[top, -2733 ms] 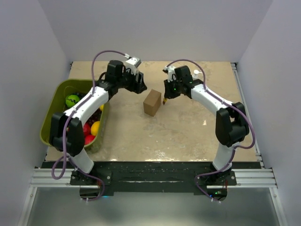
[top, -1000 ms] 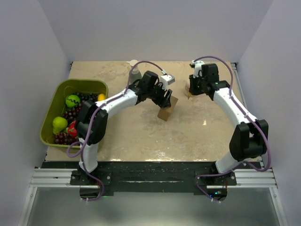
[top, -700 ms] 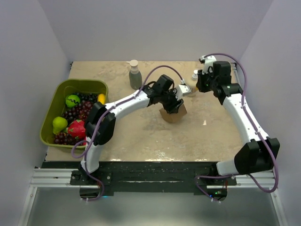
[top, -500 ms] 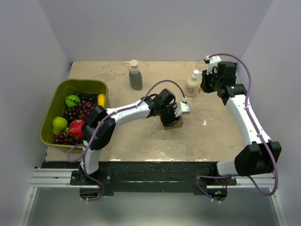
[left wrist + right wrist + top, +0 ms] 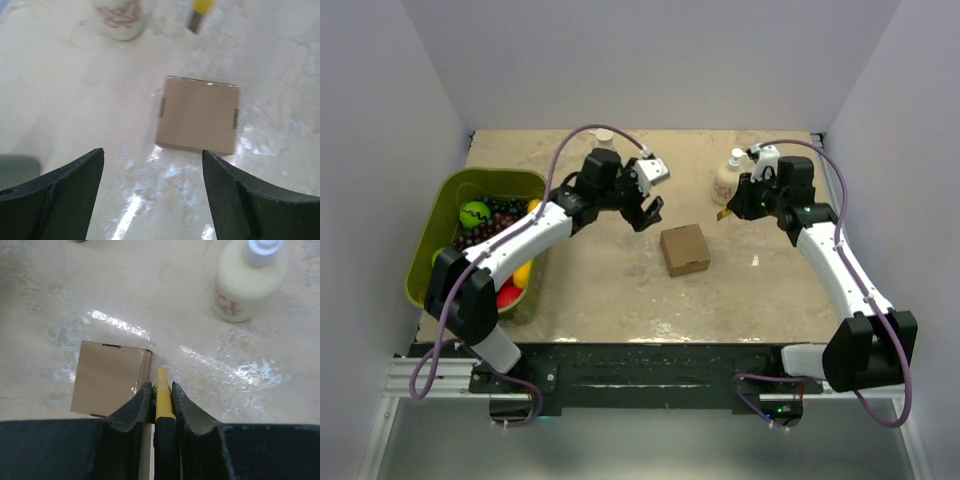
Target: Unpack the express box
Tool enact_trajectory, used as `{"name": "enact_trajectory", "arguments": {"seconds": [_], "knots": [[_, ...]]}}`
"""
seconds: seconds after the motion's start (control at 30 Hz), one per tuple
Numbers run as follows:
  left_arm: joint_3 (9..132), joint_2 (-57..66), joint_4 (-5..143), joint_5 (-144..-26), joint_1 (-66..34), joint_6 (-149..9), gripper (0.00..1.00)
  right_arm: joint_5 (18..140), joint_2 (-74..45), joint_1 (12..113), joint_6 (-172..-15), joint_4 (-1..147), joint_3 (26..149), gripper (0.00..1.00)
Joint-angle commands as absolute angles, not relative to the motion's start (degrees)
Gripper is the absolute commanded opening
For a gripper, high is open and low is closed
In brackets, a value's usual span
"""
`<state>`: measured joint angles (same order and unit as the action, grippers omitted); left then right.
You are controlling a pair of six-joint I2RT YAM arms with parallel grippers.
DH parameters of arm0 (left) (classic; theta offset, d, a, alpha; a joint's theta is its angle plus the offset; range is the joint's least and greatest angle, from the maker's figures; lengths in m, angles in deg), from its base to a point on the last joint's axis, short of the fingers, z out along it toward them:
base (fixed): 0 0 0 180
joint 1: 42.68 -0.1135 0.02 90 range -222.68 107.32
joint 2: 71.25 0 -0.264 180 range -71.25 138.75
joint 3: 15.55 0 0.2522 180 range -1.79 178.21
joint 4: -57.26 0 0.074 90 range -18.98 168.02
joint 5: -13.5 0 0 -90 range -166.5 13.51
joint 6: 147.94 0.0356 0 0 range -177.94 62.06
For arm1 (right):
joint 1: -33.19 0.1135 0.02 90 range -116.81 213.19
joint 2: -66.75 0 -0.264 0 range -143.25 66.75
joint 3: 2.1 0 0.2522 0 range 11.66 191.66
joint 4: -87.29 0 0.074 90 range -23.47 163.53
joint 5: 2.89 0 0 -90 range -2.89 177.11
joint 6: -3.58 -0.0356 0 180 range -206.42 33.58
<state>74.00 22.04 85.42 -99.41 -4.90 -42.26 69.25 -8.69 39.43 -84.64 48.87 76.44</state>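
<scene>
Stretching from wall to wall, the pale, stone-patterned desk [image 5: 620, 300] is carrying everything in view. A green bin [image 5: 423, 262] is sitting along its left edge and is holding a green ball [image 5: 474, 213], dark grapes [image 5: 486, 229], a yellow fruit [image 5: 523, 272] and something red [image 5: 507, 295].

Both arms are reaching in from the near edge. The left arm is arching over the bin's near right side, and its left gripper [image 5: 645, 206] is hovering above bare desk toward the far edge, left of centre. Its fingers [image 5: 75, 182] are standing spread wide and are gripping nothing. In the left wrist view the box is showing beyond the gap between them, clearly apart from both.

The right arm is bending along the right edge, and its right gripper [image 5: 732, 207] is hanging between the bottle and the box.

The express box [image 5: 684, 250] is lying flat near the middle of the desk, slightly toward the right edge. Its flaps are staying closed, with small tab slots showing on two sides of its top.

A cream pump bottle [image 5: 727, 182] is standing upright near the far edge, toward the far right corner and just beside the right gripper.

The right fingers [image 5: 132, 412] are pinching a yellow and black tool [image 5: 162, 390] with a dark tip. In the right wrist view its tip is pointing at the box's edge, though I cannot tell whether it is touching.
</scene>
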Motion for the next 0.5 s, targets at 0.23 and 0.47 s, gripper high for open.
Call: {"name": "enact_trajectory", "arguments": {"seconds": [0.23, 0.47], "knots": [[74.15, 32.00, 71.92, -112.33, -8.05, -57.49, 0.89, 59.87, -1.10, 38.73, -96.88, 65.27, 68.53, 0.00], [76.88, 41.24, 65.58, -116.48, -8.67, -66.54, 0.89, 65.67, -0.57, 38.73, -95.13, 64.75, 68.79, 0.00]]}}
